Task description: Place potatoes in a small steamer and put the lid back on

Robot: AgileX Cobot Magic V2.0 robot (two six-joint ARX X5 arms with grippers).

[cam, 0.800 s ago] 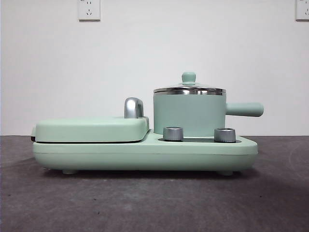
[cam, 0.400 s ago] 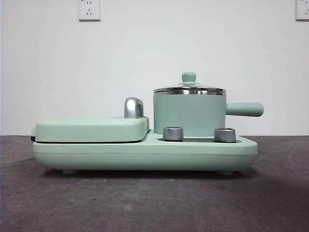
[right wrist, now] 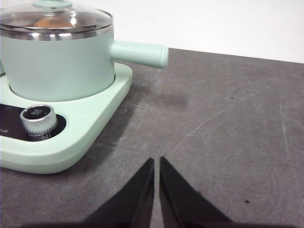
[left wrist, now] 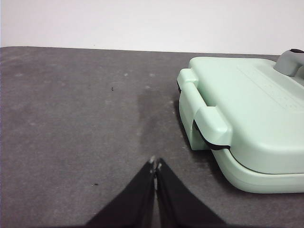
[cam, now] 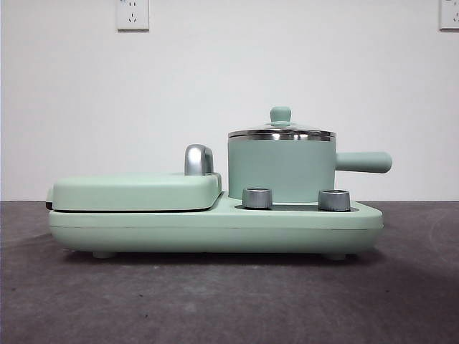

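Task looks done: lid seated on steamer, potato inside; both grippers closed, empty, should retreat clear at 6 o'clock.

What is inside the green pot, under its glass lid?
Through the lid of the pot, an orange-brown lump shows. The pot's wall hides its lower part and anything else inside.

Bare test bench: grey mat, wall with two power sockets.

Lidded mint steamer; glass lid on; orange-brown potato inside
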